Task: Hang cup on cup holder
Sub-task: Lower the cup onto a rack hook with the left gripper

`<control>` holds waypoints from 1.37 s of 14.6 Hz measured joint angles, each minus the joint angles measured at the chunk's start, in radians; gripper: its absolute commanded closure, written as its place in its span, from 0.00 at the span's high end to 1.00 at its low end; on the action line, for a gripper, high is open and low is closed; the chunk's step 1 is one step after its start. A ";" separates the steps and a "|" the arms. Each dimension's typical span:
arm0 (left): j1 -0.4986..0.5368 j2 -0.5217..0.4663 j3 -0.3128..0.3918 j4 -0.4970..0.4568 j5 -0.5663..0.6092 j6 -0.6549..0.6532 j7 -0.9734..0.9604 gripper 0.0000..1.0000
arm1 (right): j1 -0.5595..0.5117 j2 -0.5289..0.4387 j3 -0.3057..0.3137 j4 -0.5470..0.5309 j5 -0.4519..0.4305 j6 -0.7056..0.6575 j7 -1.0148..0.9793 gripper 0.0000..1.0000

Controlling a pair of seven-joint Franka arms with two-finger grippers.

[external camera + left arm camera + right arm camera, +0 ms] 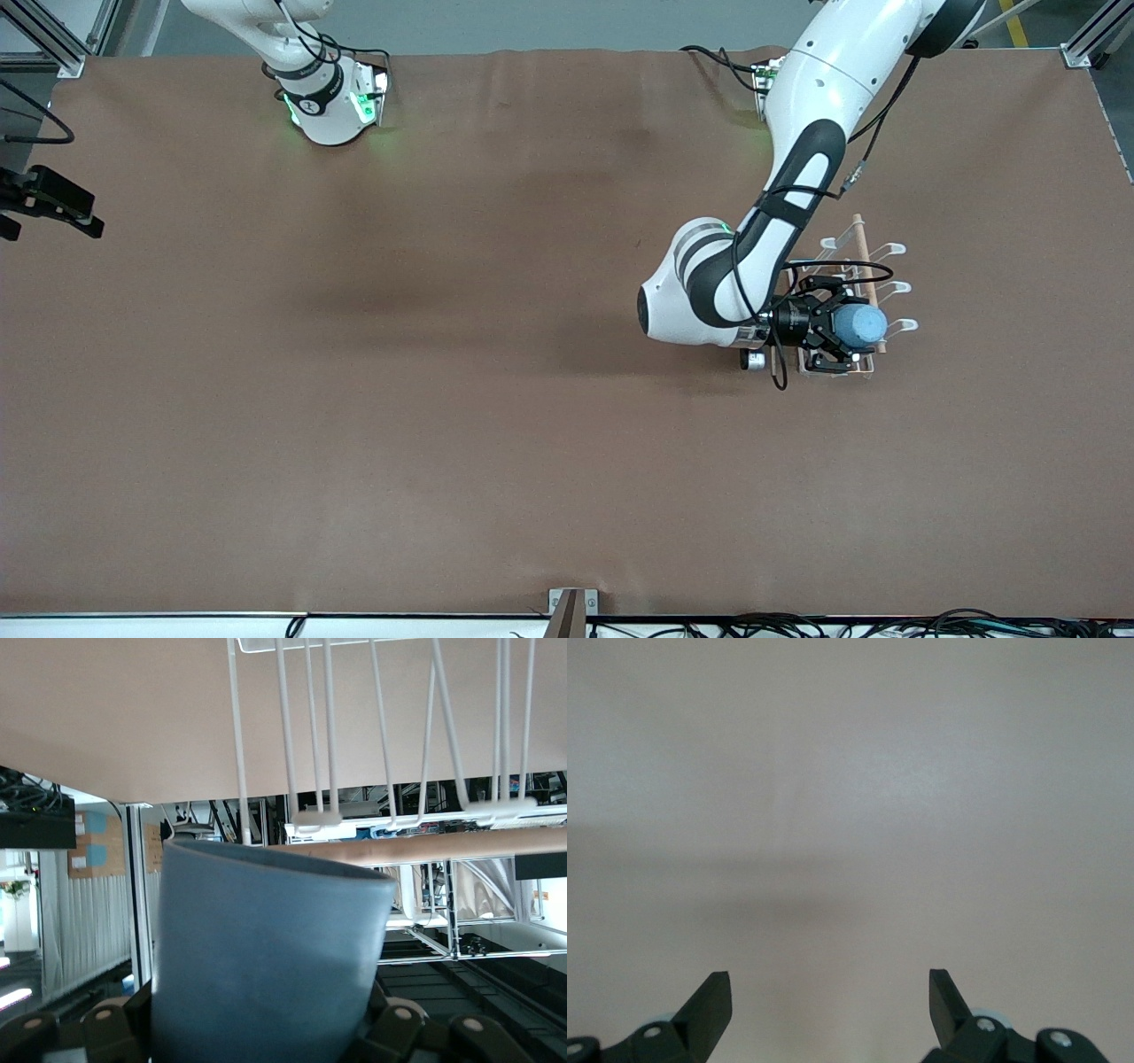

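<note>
Cup [266, 957]: light blue, looks like plastic, smooth, matt with a faint sheen, unmarked.

Cup holder [890, 288]: thin white wire, apparently coated metal, smooth and slightly glossy. Top rod [425, 847] pale, wood-like, matt.

Bench [399, 399]: covered in brown sheet, matt, cloth- or paper-like, with faint creases and darker patches.

Left gripper [842, 332]: black, matt, hard finish.

Right gripper [830, 1001]: fingers [709, 1010] black, matt, smooth.

Arm shells [824, 80]: white, glossy, smooth plastic-looking casing with black bands.
</note>
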 measured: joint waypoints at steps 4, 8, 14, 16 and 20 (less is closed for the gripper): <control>0.000 0.000 0.000 -0.041 0.000 -0.006 -0.111 0.28 | 0.000 -0.018 0.000 -0.022 0.000 0.010 0.000 1.00; 0.000 0.001 0.000 -0.077 0.000 -0.007 -0.236 0.69 | -0.001 -0.023 0.000 -0.012 -0.001 0.003 0.000 1.00; -0.001 0.002 -0.001 -0.083 0.000 -0.007 -0.402 1.00 | -0.006 -0.023 -0.001 -0.012 -0.001 -0.020 0.000 1.00; 0.000 0.001 -0.002 -0.071 -0.010 -0.007 -0.429 1.00 | -0.006 -0.022 -0.001 -0.012 -0.001 -0.020 0.000 1.00; 0.002 -0.031 -0.001 0.079 -0.151 -0.025 -0.493 1.00 | -0.006 -0.015 -0.001 -0.013 -0.001 -0.020 0.000 1.00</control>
